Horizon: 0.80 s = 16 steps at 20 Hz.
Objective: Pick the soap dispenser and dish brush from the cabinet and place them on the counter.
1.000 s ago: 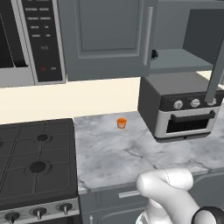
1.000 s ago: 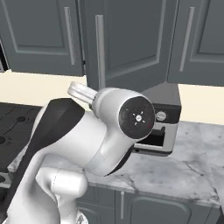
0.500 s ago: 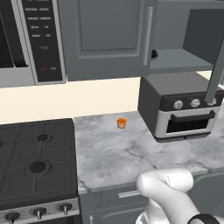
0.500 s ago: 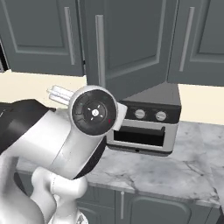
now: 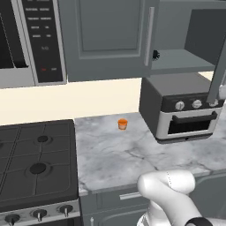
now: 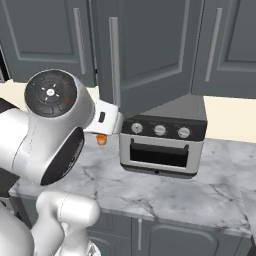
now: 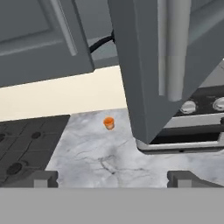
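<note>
From the left base view, the cabinet hangs high on the wall with one door swung open. A small black thing sits at the left end of its grey shelf. I think it is the dish brush. The open door hides much of the shelf, so I cannot tell where the soap dispenser stands. Down below, the counter has a tiny orange cup and a toaster oven on it. Nothing on it has moved in the last second.

From the right base view, the big change is the arm. A second ago its round joint was in front of the toaster oven. Now it has swung off to the left, and the oven front is easy to see. The cabinet door hangs just above the oven.

From the hand view, the gripper is wide open and holds nothing. Its two dark tips stand far apart. It looks up past the open door, and a thin black curved thing pokes out on the shelf behind. That looks like the brush.

So I think the arm is only getting ready to reach up. Both things are yet to be taken out, and the door edge is close to the path.
</note>
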Tool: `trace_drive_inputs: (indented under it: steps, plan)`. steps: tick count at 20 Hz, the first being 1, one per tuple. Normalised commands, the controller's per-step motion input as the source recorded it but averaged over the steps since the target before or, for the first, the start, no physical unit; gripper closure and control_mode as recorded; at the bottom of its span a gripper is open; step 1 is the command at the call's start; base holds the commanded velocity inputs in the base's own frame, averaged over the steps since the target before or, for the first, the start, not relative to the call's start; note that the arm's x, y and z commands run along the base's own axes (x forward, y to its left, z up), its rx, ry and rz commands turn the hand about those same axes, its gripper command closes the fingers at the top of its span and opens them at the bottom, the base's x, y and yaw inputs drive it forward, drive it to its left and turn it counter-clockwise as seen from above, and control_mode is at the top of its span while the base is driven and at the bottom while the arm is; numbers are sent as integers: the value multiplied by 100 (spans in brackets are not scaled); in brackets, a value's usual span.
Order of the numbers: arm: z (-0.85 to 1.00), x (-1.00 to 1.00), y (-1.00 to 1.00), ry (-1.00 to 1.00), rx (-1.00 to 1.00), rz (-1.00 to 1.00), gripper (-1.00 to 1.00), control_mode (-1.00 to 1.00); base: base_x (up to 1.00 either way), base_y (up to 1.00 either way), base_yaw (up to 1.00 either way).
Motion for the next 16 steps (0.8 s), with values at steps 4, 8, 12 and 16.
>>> trace_drive_inputs:
  steps: [4,8,12,16]
  plan:
    - [-3,11,20,15,-21,-2,-100,-100,0,0,0]
    - [-6,13,19,15,-22,-2,-100,-100,0,0,0]
    - [-10,14,16,13,-23,-3,-100,-100,0,0,0]
    - [-9,14,18,9,-24,-2,-100,-100,0,0,0]
